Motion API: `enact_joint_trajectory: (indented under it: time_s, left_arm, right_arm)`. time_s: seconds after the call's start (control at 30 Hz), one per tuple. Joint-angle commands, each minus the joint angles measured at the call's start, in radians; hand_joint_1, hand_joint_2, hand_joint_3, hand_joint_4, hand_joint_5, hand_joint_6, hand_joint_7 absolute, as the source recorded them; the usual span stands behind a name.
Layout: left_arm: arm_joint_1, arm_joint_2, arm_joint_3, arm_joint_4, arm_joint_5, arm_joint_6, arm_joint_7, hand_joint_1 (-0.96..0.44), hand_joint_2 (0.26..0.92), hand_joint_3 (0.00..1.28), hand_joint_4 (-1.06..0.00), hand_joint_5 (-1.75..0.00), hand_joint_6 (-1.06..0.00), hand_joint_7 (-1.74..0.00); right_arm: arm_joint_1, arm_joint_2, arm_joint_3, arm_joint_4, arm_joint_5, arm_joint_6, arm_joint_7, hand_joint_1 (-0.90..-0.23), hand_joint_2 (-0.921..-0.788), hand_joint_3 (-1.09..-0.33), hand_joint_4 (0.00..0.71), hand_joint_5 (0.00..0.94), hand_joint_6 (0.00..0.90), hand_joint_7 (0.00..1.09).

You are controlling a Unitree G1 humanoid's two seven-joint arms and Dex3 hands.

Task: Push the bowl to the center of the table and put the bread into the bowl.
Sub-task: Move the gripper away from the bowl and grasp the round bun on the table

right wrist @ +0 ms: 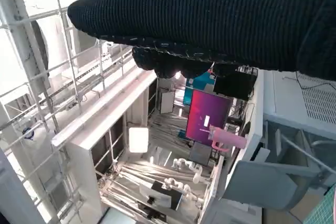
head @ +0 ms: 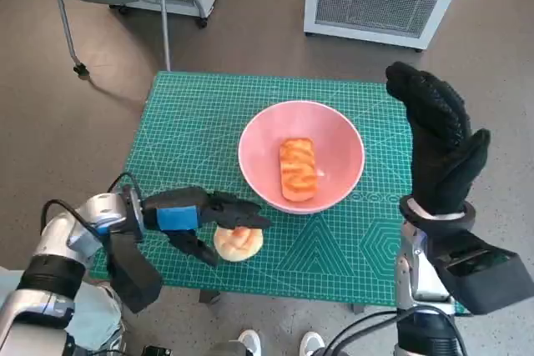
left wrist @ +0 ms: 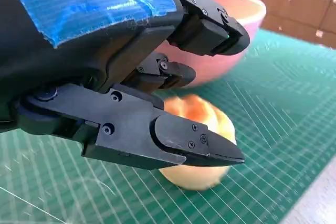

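At lower centre of the head view, the left hand (head: 196, 218) sets its fingers (left wrist: 197, 142) apart around a round bread roll (head: 239, 243) near the desk (head: 179, 135) edge, where a loose pinch risks nudging it overboard, short of the pink bowl (head: 338, 135).

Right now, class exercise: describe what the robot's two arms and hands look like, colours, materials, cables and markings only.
The left hand is black hard plastic with visible screws and blue tape across its back. Its forearm is pale silver-white with a black band, and a black cable loops near the wrist. The right hand wears a black knitted glove; below it sit a pale cuff and a black boxy block on a pale forearm.
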Motion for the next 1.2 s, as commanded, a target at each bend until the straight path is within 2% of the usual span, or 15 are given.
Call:
enact_joint_trajectory:
  time_s: [0.03,0.17,0.23,0.27,0.3,0.33,0.37,0.43,0.53,0.63,0.93,1.2]
  left_arm:
    - [-0.011,-0.018,-0.037,0.032,0.035,0.017,0.026,-0.26,0.873,0.00,-0.42,-0.01,-0.46,-0.05]
    - [-0.012,-0.023,-0.061,0.045,0.068,0.027,0.060,-0.18,0.901,0.02,-0.46,-0.02,-0.49,-0.06]
    - [-0.014,-0.018,-0.070,0.048,0.092,0.023,0.094,-0.13,0.913,0.10,-0.51,-0.05,-0.54,-0.09]
    - [-0.015,-0.015,-0.074,0.048,0.103,0.020,0.111,-0.17,0.914,0.14,-0.54,-0.07,-0.51,-0.37]
    - [-0.016,-0.012,-0.077,0.049,0.111,0.019,0.124,-0.23,0.917,0.23,-0.57,-0.12,-0.45,-0.81]
    - [-0.018,-0.010,-0.081,0.049,0.123,0.017,0.142,-0.15,0.918,0.27,-0.47,-0.60,-0.44,-1.06]
    - [-0.018,-0.004,-0.084,0.045,0.136,0.013,0.160,-0.10,0.919,0.30,-0.40,-0.91,-0.42,-1.22]
    - [-0.019,0.007,-0.088,0.039,0.153,0.007,0.188,-0.05,0.920,0.27,-0.42,-1.13,-0.45,-1.31]
    - [-0.021,0.021,-0.092,0.036,0.156,-0.003,0.206,-0.02,0.920,0.23,-0.47,-1.26,-0.50,-1.33]
    - [-0.021,0.041,-0.086,0.035,0.135,-0.024,0.207,-0.01,0.921,0.21,-0.49,-1.30,-0.52,-1.32]
    - [-0.032,0.087,-0.044,0.011,0.004,-0.079,0.165,0.00,0.921,0.21,-0.46,-1.31,-0.54,-1.35]
    - [-0.044,0.104,0.038,-0.040,-0.136,-0.145,0.178,0.00,0.921,0.21,-0.47,-1.30,-0.53,-1.36]
  right_arm:
    - [0.009,-0.002,-0.002,0.010,-0.004,0.002,0.000,-0.541,-0.921,-0.791,0.313,0.020,-0.001,0.70]
    - [0.009,0.000,-0.001,0.012,-0.003,0.001,0.002,-0.542,-0.921,-0.791,0.313,0.020,-0.001,0.70]
    - [0.010,0.001,0.000,0.011,-0.003,0.000,0.001,-0.542,-0.921,-0.792,0.313,0.020,-0.001,0.70]
    - [0.010,0.002,0.001,0.010,-0.004,0.000,0.001,-0.542,-0.921,-0.792,0.313,0.020,-0.001,0.70]
    - [0.011,0.002,0.001,0.009,-0.004,0.000,0.001,-0.542,-0.921,-0.792,0.313,0.020,-0.001,0.70]
    - [0.011,0.002,0.001,0.010,-0.004,0.000,0.001,-0.542,-0.921,-0.792,0.313,0.020,-0.001,0.70]
    - [0.011,0.002,0.001,0.010,-0.003,-0.001,0.001,-0.542,-0.921,-0.792,0.313,0.020,-0.001,0.70]
    - [0.012,0.002,0.000,0.010,-0.002,-0.001,0.002,-0.542,-0.921,-0.792,0.313,0.020,-0.001,0.70]
    - [0.010,0.001,-0.002,0.014,0.002,-0.002,0.003,-0.542,-0.921,-0.792,0.313,0.020,-0.001,0.70]
    - [0.011,0.003,-0.001,0.013,0.000,-0.002,0.000,-0.542,-0.921,-0.792,0.313,0.020,-0.001,0.70]
    - [0.007,0.009,-0.001,0.023,0.000,-0.004,-0.003,-0.543,-0.921,-0.792,0.314,0.020,-0.001,0.70]
    - [0.008,0.011,-0.003,0.025,0.006,-0.004,-0.002,-0.543,-0.921,-0.792,0.313,0.019,-0.001,0.71]
